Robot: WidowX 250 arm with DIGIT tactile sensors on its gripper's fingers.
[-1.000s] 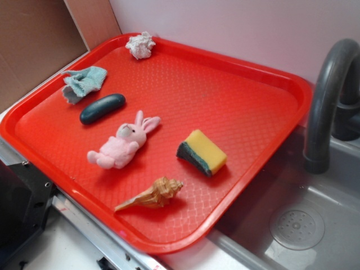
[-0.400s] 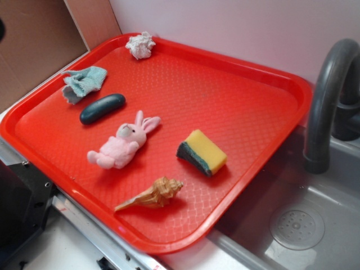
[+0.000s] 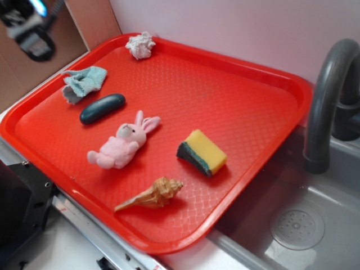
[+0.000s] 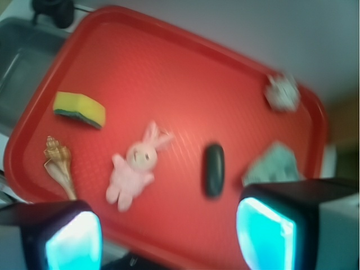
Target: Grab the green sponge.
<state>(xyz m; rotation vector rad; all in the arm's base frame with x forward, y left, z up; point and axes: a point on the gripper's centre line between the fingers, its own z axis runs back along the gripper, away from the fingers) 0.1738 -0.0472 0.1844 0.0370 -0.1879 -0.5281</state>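
End effector (image 4: 169,236): black housing, glowing cyan finger pads (image 4: 264,233).

Even, soft light fills the exterior view, sharp across the red tray (image 3: 236,101), objects casting short shadows toward 5 o'clock; the pincer (image 3: 31,31) at 10 o'clock smears. The wrist view is motion-blurred throughout, its fingertips (image 4: 264,236) glowing cyan.

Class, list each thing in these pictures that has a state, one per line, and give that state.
green sponge: lying on the tray, free, yellow face up
tool: open, holding nothing
toy bunny: lying flat
shell: on its side
teal cloth: crumpled
white cloth: balled up
red tray: flat beside the sink
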